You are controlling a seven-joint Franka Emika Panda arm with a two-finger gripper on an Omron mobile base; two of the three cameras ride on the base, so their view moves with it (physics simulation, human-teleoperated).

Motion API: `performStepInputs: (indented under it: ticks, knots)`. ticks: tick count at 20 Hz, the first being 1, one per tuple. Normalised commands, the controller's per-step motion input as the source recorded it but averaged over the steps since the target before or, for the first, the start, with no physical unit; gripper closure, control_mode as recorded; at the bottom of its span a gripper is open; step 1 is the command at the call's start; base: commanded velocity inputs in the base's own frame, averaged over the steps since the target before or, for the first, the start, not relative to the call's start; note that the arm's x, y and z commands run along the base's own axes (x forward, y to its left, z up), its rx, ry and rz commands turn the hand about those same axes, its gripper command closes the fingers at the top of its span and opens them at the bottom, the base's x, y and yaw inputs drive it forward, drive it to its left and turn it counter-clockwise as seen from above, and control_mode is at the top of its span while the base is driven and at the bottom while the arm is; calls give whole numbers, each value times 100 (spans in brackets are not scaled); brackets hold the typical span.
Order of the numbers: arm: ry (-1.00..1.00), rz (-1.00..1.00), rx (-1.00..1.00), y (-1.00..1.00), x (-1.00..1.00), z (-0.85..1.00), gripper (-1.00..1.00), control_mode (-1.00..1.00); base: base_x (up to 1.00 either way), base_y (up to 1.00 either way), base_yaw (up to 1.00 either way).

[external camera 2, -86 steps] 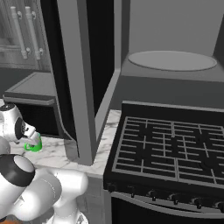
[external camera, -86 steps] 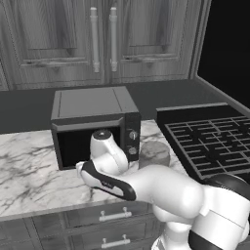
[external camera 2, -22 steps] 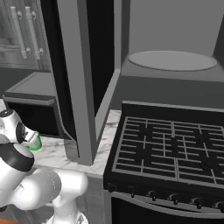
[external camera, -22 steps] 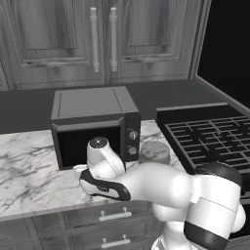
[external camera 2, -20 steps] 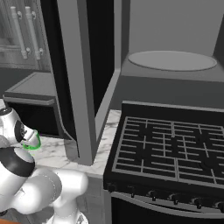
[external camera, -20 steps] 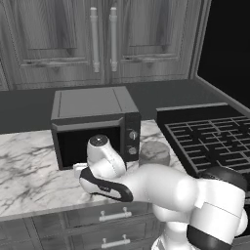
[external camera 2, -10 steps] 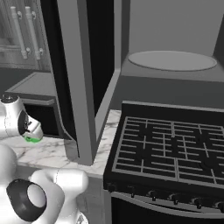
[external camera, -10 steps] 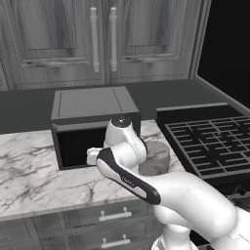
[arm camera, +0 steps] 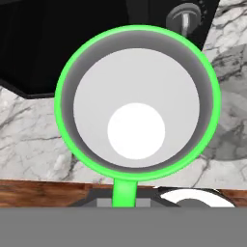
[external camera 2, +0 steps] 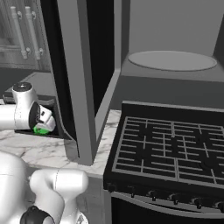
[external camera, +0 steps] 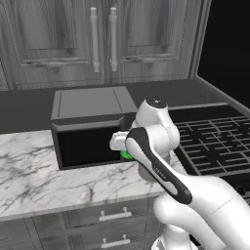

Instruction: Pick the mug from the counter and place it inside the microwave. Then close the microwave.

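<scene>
The bright green mug hangs just above the counter, held upright, with my gripper shut on it. The hand view looks straight down into the mug: green rim, whitish inside, handle toward the bottom edge. My fingertips are hidden behind it. The right base view has the mug under the white hand, left of the microwave's open black glass door. Its grey cavity with the round turntable lies further right and higher.
A smaller dark box with round knobs stands on the counter directly behind the mug. A black stove with grates sits to the right. Dark cabinet doors hang above, and drawers with silver handles run below.
My arm has swung up, its elbow now low in view. The hand has carried the mug upward and to the right along the dark box's front.
</scene>
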Motion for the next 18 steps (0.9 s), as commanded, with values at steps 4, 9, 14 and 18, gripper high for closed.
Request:
performStepInputs:
  ticks: [4, 9, 14, 18]
  knots:
    - [0, 11, 0, -40, -34, 77, 100, -100, 0, 0, 0]
    - [0, 17, 0, -30, -50, 23, 100, -100, 0, 0, 0]
    - [0, 22, -4, -13, -50, 25, 100, -100, 0, 0, 0]
    - [-7, 21, -10, -12, -46, 32, 100, -100, 0, 0, 0]
